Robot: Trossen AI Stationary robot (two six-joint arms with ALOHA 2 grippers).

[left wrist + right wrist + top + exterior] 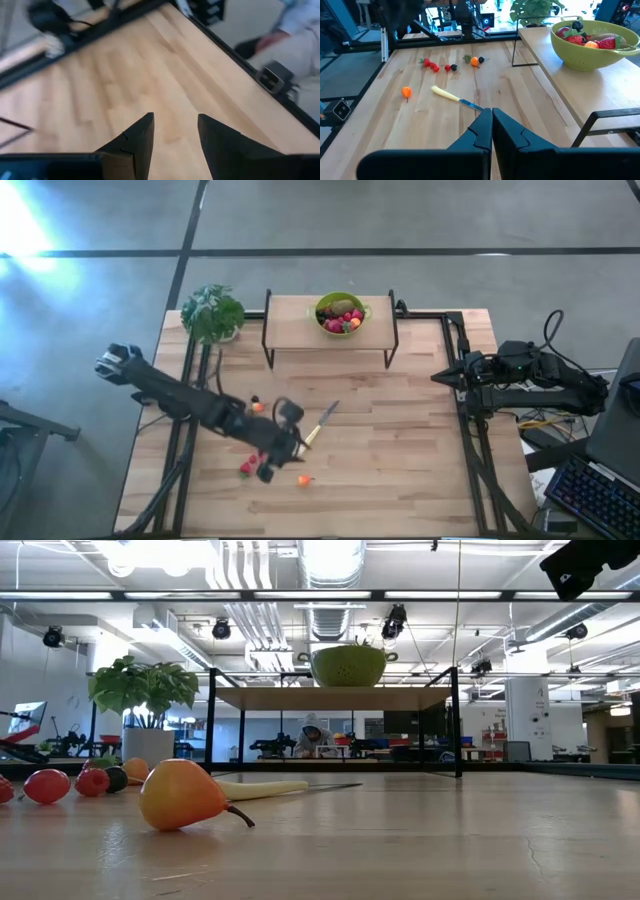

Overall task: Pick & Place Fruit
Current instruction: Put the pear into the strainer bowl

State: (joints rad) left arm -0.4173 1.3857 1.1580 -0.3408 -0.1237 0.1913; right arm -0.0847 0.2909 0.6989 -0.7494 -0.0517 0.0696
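Hovering above the wooden table at about seven o'clock from its middle, the left gripper shows parted, empty fingers. Loose fruit lies scattered just beside it, a yellow-orange pear toward five o'clock, the knife toward one. More fruit fills the green bowl on the shelf at twelve. At three o'clock the right gripper waits closed.
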